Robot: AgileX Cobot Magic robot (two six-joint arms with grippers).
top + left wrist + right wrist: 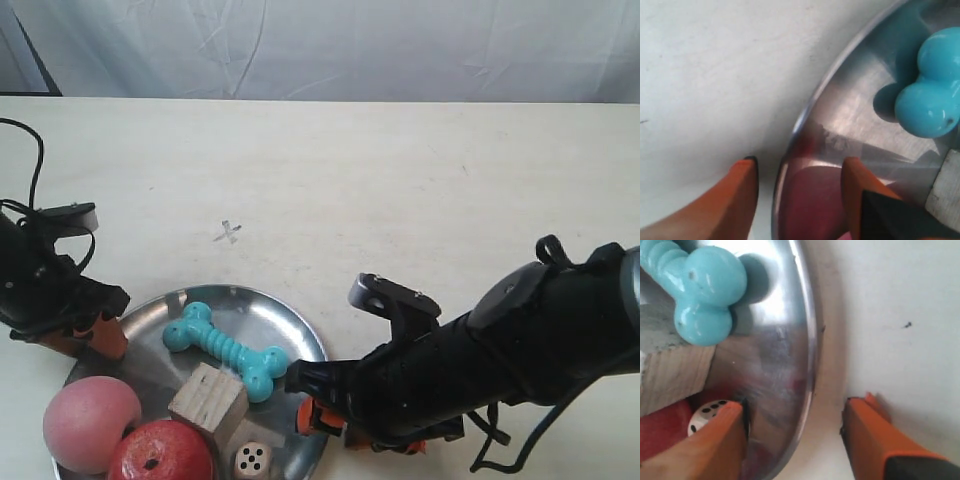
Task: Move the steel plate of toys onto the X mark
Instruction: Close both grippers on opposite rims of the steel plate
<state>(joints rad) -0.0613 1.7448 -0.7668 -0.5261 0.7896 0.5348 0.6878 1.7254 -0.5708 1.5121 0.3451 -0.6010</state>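
Note:
The steel plate (275,322) lies at the table's near left, holding the turquoise bone (225,348), pink ball (88,422), red apple (160,452), wooden cube (208,400) and die (251,460). The faint X mark (228,232) is on the bare tabletop just beyond the plate. My left gripper (800,162) is open and straddles the plate's rim (807,107), one finger on the table and one inside the dish. On the opposite side my right gripper (796,405) is open astride the rim (810,340), its inner finger beside the die (707,415). Neither pinches the metal.
A white curtain (330,45) hangs behind the table's far edge. A black cable (35,160) loops above the left arm (40,285). The bulky right arm (500,345) stretches across the near right of the tabletop (430,190).

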